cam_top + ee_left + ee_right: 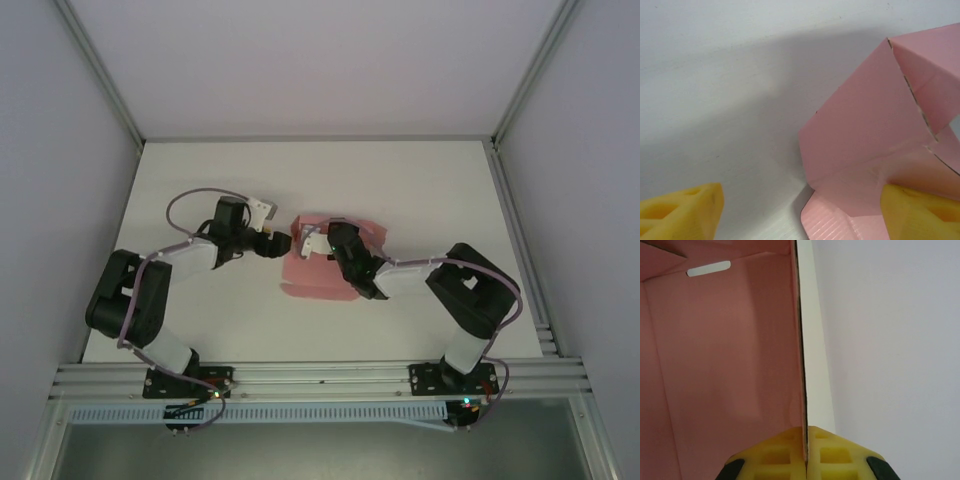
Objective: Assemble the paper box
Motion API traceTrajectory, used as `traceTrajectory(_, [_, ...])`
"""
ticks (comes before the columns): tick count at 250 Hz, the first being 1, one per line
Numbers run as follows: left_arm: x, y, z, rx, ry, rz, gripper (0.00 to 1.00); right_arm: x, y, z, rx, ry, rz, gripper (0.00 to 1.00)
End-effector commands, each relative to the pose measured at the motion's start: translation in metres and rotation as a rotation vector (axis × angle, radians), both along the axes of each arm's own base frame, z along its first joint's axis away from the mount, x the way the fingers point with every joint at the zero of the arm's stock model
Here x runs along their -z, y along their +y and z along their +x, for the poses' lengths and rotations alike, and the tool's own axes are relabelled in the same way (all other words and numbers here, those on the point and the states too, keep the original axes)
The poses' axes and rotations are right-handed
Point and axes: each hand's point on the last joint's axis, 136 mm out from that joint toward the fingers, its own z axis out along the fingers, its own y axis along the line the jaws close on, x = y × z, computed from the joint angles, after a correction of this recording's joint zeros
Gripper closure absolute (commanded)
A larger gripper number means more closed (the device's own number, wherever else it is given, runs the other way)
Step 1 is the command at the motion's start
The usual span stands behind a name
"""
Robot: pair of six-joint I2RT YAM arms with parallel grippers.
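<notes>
Right tool [805,456] pinches a wall of the paper box [308,278], central on the surface [430,190]; left tool [800,215] gapes beside a flap. A sideways tug could crease the thin card or collapse its walls.

no text, label, brand, number or sign can be read in any view. the paper box [312,277] shows plain pink card on every face in sight, and the table [430,190] under it is plain white.
</notes>
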Motion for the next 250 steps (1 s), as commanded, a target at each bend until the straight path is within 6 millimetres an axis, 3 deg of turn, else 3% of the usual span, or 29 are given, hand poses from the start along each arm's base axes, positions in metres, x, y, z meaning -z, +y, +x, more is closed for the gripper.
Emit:
traceTrajectory(1, [-0.004,0.002,0.002,0.055,-0.051,0.04,0.19,-0.001,-0.002,-0.003,-0.004,0.043,0.037,1.0])
traceTrajectory(44, [-0.013,-0.018,-0.002,0.185,-0.09,-0.016,0.19,0.001,0.0,-0.005,-0.017,0.065,0.033,1.0])
traceTrajectory(118, [-0.004,-0.057,-0.009,0.281,-0.098,-0.023,0.37,0.007,0.002,-0.006,-0.022,0.099,0.045,1.0])
traceTrajectory(154, [-0.004,-0.057,-0.004,0.2,-0.152,-0.052,0.47,0.014,0.002,-0.009,-0.026,0.13,0.026,1.0])
traceTrajectory(250, [0.006,-0.058,-0.023,0.177,-0.197,-0.086,0.45,0.044,-0.017,-0.022,0.004,0.057,-0.145,1.0])
